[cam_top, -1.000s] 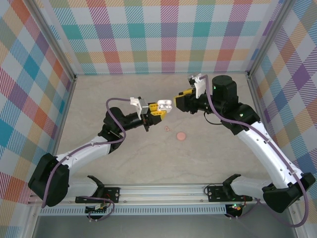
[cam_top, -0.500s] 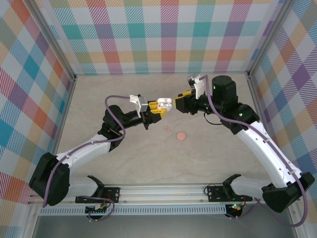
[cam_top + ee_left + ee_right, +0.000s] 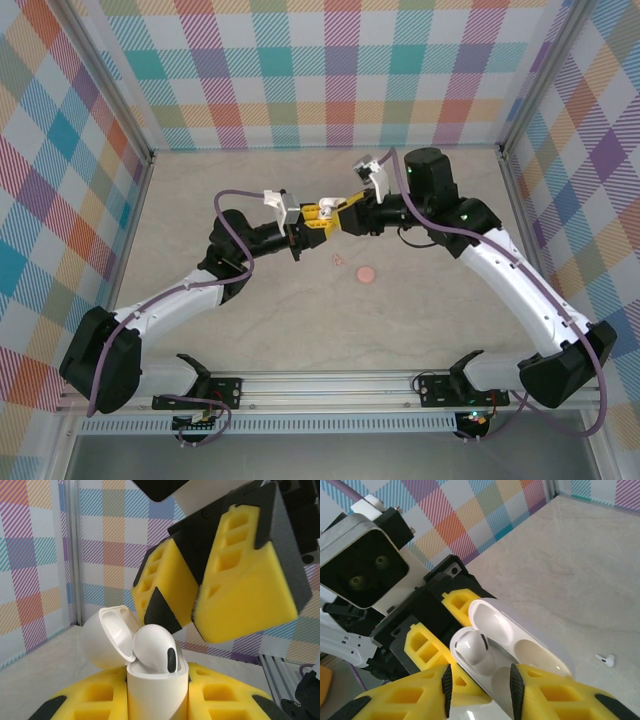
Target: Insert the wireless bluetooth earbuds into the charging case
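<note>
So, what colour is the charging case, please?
Glossy white charging case, clearest in the left wrist view.

Readable text, numbers, brands, signs: none is showing in any view.
Lettering on the small white glossy plastic charging case (image 3: 156, 692): none is showing that can be read.
</note>
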Tool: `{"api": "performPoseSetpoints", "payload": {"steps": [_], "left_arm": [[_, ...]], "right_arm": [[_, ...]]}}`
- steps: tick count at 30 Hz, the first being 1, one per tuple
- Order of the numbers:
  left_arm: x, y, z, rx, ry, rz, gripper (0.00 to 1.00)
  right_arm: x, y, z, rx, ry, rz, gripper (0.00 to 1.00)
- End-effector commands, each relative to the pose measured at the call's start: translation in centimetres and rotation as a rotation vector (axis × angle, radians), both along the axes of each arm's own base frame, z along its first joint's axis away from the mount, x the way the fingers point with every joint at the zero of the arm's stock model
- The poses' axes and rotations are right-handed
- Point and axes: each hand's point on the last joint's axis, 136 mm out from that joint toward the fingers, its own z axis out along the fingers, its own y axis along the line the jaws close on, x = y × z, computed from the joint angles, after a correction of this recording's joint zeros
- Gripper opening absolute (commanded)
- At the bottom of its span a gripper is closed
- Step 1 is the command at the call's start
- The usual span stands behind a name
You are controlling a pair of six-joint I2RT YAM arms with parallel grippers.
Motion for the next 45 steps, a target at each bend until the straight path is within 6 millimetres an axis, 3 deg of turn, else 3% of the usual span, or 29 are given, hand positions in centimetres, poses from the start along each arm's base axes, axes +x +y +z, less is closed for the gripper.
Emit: {"api": "performPoseSetpoints", "payload": {"steps": [1,16,28,38,45], "left_arm": [[-0.2,0.0,1.9,-0.018,-0.050,-0.016,0.02],[-0.4,0.0,1.6,0.004,-0.050,-0.020,0.02],[-0.1,0.2,1.6,0.011,-0.045,0.001,0.01],[0.0,0.3,1.7,0.009,-0.044,0.016,0.01],[0.4,0.3,1.1,0.026,-0.026,0.033,0.00]], "right_arm": [[-0.7,0.7,1.3,0.016,-0.027,0.053,0.39],[0.0,2.2,0.6,-0.032,0.000,0.070,0.41],[0.2,2.8,-1.9,-0.137,0.029,0.062,0.42],[1.2,2.8,-3.1,-0.200,0.029,0.019,0.31],[1.7,2.4,-2.1,-0.187,-0.011,-0.025,0.22]]}}
